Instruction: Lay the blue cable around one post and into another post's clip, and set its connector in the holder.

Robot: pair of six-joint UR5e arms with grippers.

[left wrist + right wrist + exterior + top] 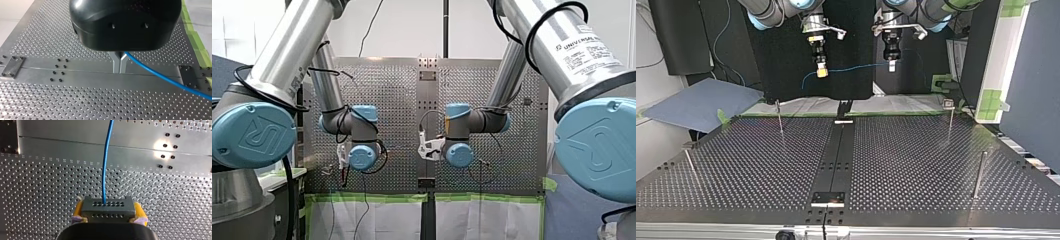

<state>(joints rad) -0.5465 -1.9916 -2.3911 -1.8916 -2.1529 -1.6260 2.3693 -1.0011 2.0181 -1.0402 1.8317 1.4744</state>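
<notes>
R hand [107,216] pinches connector [107,206] btwn yellow pads [139,211]; L hand [119,63] clamped tight on blue cable [162,75].

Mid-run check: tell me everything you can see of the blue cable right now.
The blue cable is a thin, smooth, bright blue cord, plastic-sheathed by its look. One end enters a hole in the dark grey connector, which my right gripper clamps between yellow pads. From there it runs nearly straight to my left gripper, whose metal fingers look closed on it. It hangs in the air above the perforated table, clear of the posts; none of it is routed yet.
</notes>
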